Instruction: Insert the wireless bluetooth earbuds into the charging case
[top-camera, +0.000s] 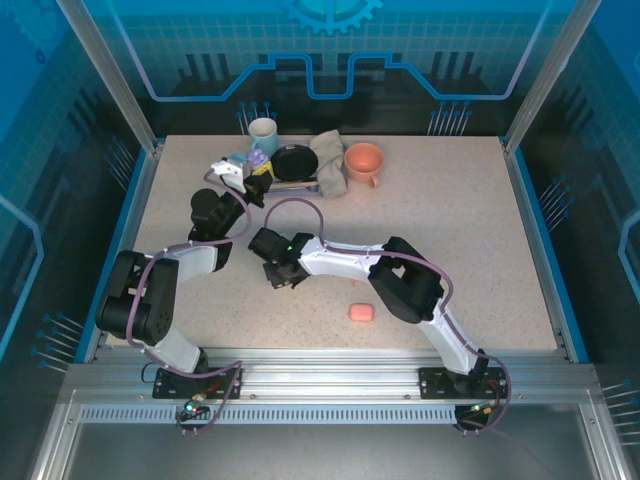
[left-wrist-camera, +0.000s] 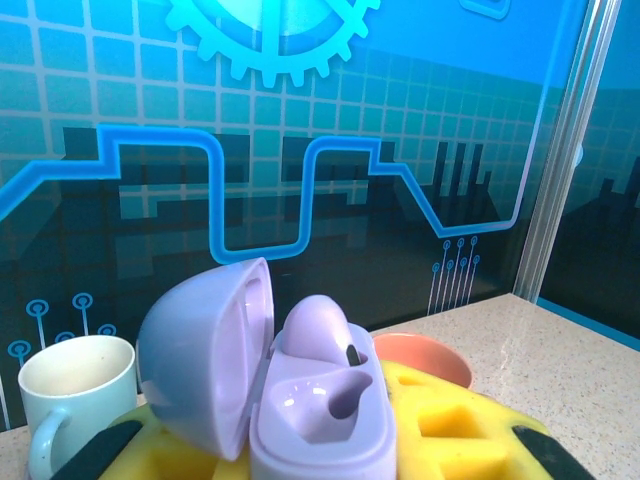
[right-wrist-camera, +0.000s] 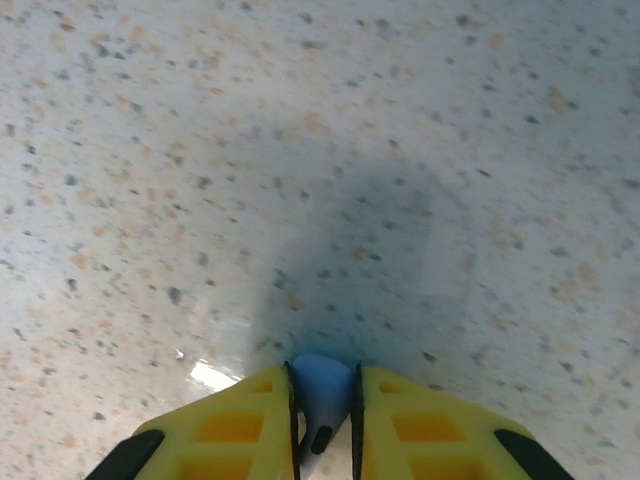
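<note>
A lavender earbud (right-wrist-camera: 322, 398) sits between the part-open fingers of the right hand (right-wrist-camera: 322, 372). That arm stretches leftward, its hand pointing down just over the tabletop (right-wrist-camera: 300, 150). The left hand (left-wrist-camera: 320, 450), its arm reaching forward, clamps an open lavender charging case (left-wrist-camera: 320, 415), a second earbud (left-wrist-camera: 312, 335) seated inside.

- Overhead: brightly and evenly lit from above, cool white; faint soft shadows on the speckled table (top-camera: 470, 230) close under the right arm (top-camera: 405, 290); blue tint off the enclosure panels (top-camera: 330, 60); sharp throughout.
- Left wrist: crisp on the lavender charging case (left-wrist-camera: 310, 410), with a soft sheen on its open lid; patterned backdrop (left-wrist-camera: 300, 150) a touch softer.
- Right wrist: table speckles soft and smeared; broad dim shadow at centre; small white glare patch low left; earbud (right-wrist-camera: 320, 395) at the bottom edge shaded bluish and blurred.
</note>
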